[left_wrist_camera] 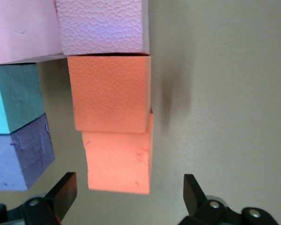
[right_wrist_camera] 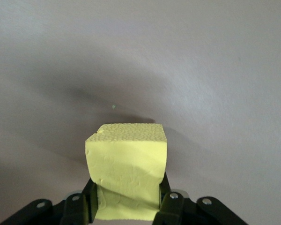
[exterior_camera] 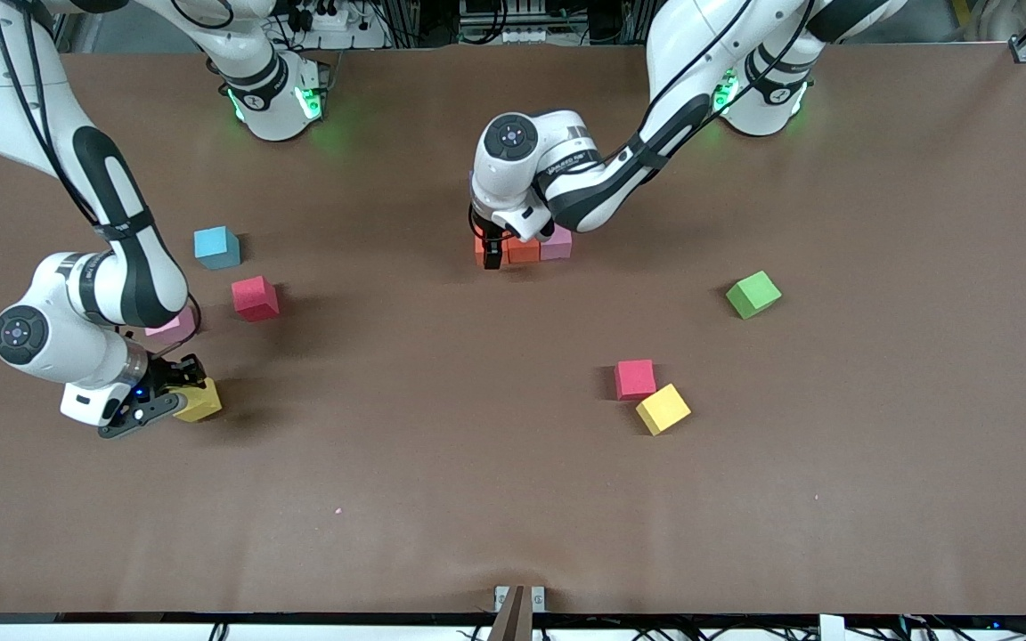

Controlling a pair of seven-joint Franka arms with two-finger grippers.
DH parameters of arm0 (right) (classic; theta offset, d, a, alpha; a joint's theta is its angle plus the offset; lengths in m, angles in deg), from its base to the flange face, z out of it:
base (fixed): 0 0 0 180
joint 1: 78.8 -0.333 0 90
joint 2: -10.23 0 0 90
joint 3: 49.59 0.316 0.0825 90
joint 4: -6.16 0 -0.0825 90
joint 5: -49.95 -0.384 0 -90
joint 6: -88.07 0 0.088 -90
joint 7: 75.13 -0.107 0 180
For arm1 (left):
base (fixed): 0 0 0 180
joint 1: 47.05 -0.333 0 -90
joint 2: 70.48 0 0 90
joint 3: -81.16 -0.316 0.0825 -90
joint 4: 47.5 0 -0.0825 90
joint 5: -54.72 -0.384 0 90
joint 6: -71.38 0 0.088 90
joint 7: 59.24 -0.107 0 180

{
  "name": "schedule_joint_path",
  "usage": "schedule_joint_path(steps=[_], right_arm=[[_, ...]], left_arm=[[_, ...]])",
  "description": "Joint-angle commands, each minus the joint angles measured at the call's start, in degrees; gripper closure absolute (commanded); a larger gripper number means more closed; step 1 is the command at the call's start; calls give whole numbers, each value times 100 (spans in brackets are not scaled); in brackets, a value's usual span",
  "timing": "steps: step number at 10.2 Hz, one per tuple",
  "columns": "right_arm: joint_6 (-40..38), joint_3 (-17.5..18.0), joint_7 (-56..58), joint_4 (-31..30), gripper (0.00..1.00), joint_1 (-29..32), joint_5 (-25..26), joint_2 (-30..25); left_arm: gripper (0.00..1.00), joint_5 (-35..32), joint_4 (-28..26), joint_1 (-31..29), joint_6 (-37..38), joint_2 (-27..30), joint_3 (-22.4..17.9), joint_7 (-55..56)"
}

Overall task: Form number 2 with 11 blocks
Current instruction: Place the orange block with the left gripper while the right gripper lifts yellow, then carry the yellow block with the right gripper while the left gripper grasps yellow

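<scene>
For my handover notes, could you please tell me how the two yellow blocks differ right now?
The yellow block at the right arm's end is clamped by the right gripper; the other yellow block lies free beside a red block, untouched. Both share colour and size.

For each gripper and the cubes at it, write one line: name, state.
left gripper: open, over the orange cube at the end of the cluster.
right gripper: shut on the yellow cube, at the right arm's end of the table.
orange cube: lying free, touching the next orange one.
</scene>
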Motion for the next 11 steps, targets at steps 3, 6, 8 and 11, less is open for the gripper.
schedule_joint_path(steps=[3, 6, 8, 11], right_arm=[[-455, 169, 1158, 323, 49, -359, -83, -28], [-455, 169, 1293, 551, 49, -1061, -66, 34], [-464, 169, 621, 710, 49, -1423, -110, 130], [-455, 169, -864, 701, 49, -2011, -110, 157]], left_arm=[[0, -385, -114, -519, 575, 603, 50, 116], [0, -376, 61, -1335, 882, 736, 41, -1465], [0, -393, 123, -1820, 997, 701, 24, -2670], [0, -402, 299, -2435, 1015, 579, 6, -4287]])
